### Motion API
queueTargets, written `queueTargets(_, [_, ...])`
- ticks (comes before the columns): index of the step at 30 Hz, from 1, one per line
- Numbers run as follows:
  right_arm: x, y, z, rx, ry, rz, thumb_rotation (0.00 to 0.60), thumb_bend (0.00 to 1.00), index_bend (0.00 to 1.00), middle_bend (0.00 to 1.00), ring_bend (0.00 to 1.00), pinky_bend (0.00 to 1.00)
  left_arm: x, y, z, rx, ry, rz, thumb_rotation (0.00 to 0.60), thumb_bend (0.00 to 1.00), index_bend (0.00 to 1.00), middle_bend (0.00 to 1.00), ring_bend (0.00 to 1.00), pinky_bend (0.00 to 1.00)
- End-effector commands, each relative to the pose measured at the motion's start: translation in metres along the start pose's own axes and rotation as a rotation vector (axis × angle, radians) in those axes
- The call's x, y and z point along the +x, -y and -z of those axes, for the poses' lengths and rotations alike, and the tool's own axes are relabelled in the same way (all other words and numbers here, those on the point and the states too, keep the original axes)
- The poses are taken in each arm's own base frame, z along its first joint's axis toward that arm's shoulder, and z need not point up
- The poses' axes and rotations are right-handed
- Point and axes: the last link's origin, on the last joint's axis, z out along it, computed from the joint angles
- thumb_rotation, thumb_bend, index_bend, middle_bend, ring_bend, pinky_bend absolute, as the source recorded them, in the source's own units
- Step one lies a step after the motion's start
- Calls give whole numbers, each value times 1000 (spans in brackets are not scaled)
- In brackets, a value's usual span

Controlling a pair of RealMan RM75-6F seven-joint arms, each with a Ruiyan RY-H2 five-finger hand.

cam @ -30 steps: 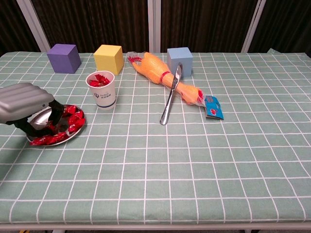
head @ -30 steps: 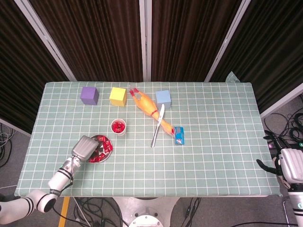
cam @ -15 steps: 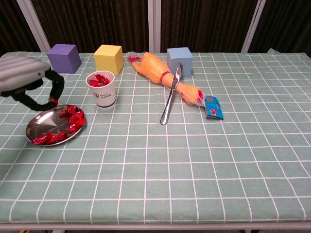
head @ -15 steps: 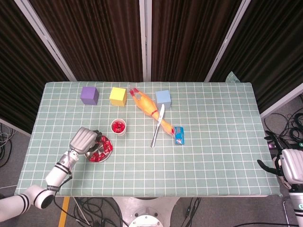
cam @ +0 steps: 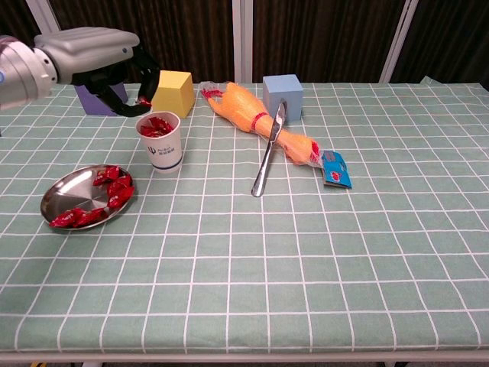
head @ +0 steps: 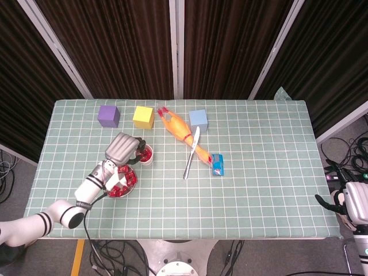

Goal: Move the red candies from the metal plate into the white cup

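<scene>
On green checked tablecloth (cam: pixel 321 252), dark curtains (head: pixel 230 46)

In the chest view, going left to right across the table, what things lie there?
Round metal plate with red candies → white paper cup → orange rubber chicken → silver table knife → small blue packet. The cubes along the far edge overlap these, so I leave them out.

Purple cube (head: pixel 108 115), yellow cube (head: pixel 143 117), blue cube (head: pixel 198 119), rubber chicken (head: pixel 181 133), knife (head: pixel 191 153), perhaps a small blue packet (head: pixel 217 165).
</scene>
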Motion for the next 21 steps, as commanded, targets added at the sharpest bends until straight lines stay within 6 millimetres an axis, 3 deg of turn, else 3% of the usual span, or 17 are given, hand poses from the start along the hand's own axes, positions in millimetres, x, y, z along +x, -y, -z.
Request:
queueTargets(1, [0,-1,0,-5,0,0,600,115,134,272,236,569,-6,-5,-10,-3,21,-28,600,445,635,664,957,1000])
queueTargets(10, [0,-4,1,-11,-1,-5,600,115,134,272,237,570,-15,-2,-8,22,63,-98,600,425,446,505,938,1000])
queueTargets(21, [0,0,1,6,-2,-8,600,116,134,272,237,570,0,16,28,61,48,-75,600,384,313,381,912,1000])
